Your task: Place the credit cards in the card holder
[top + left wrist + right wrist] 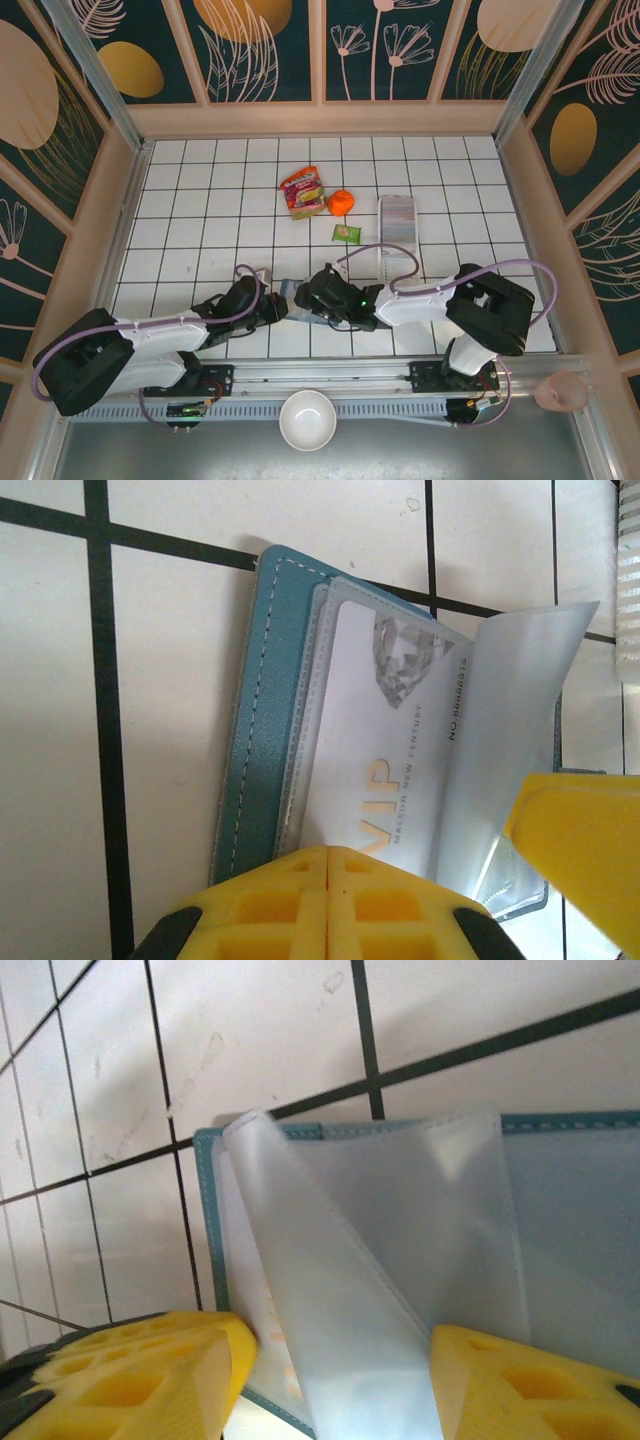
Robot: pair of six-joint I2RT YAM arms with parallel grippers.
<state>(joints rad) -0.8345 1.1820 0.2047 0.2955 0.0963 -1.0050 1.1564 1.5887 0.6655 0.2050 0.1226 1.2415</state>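
- Lying open on the white, black-lined tile floor (170, 630), between the two wrists: a small flat dark teal folding card holder (268, 710), paler inside.
- Tucked under a clear pocket of it: a silver-white plastic credit card (365, 770) lettered VIP.
- At the holder's near edge, the left gripper (328, 858): yellow jaws pressed together; impossible to tell whether nipping that edge or only pinning it.
- Over the open pages, the right gripper (340, 1350): yellow jaws apart, with a lifted clear plastic sleeve leaf (400, 1210) standing between them, unpinched.
- Step in hand, by judgement: steadying the case while turning a leaf to bare a free pocket.
- Next move, likely: keeping the holder pinned and the leaf raised, then sliding another card in squarely.
- Count: one holder, one card, two grippers.
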